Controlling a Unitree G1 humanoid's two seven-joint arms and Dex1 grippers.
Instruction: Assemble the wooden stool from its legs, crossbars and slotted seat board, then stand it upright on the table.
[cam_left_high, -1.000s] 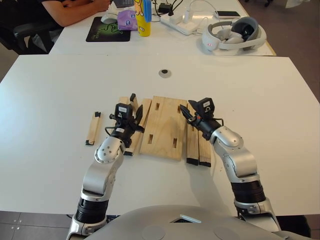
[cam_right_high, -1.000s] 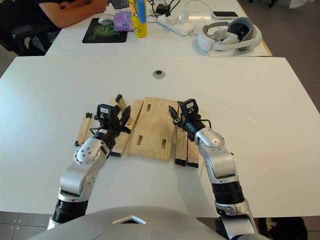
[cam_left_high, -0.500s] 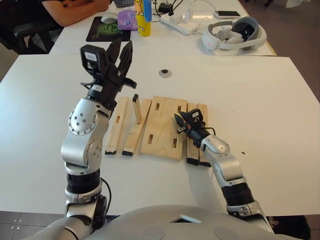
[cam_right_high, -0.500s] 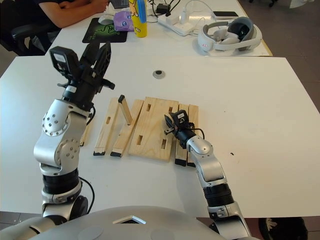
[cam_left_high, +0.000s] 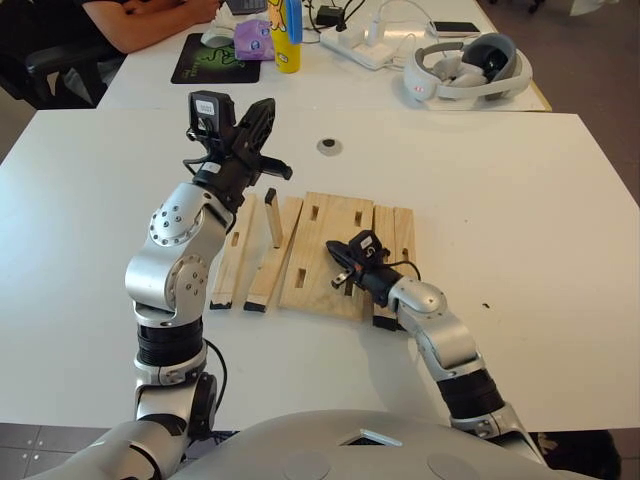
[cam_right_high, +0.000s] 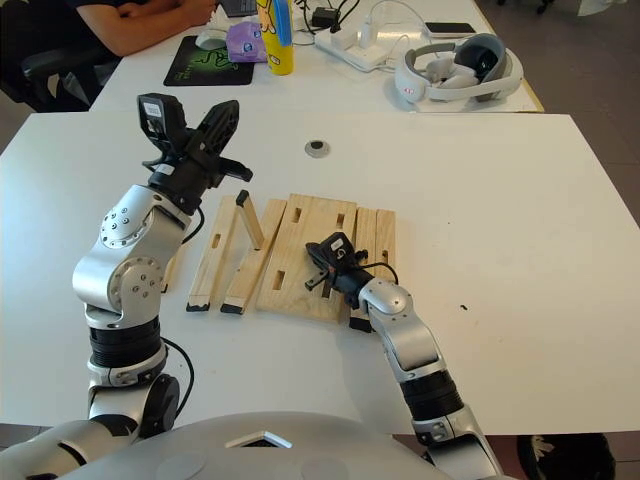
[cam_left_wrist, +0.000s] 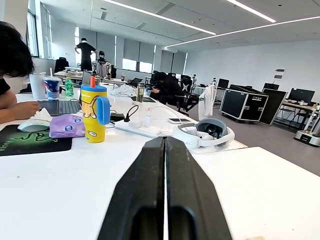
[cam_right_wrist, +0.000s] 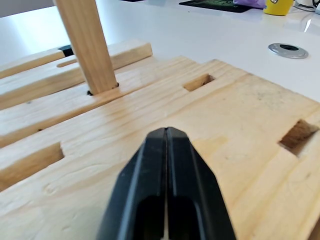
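Seat board (cam_left_high: 322, 235) lies flat at frame centre, long axis running top to bottom, legs (cam_left_high: 278, 255) alongside. Your right tool (cam_left_high: 340, 268), fingers pressed together and empty, sits low over the board's lower half, so it is nearer. Your left tool (cam_left_wrist: 165, 145), likewise closed and empty, hangs high at upper left, above the upright crossbar (cam_left_high: 271, 215)

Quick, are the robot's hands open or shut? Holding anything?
Left gripper: jaws shut, holding nothing.
Right gripper: jaws shut, holding nothing, over the seat board.
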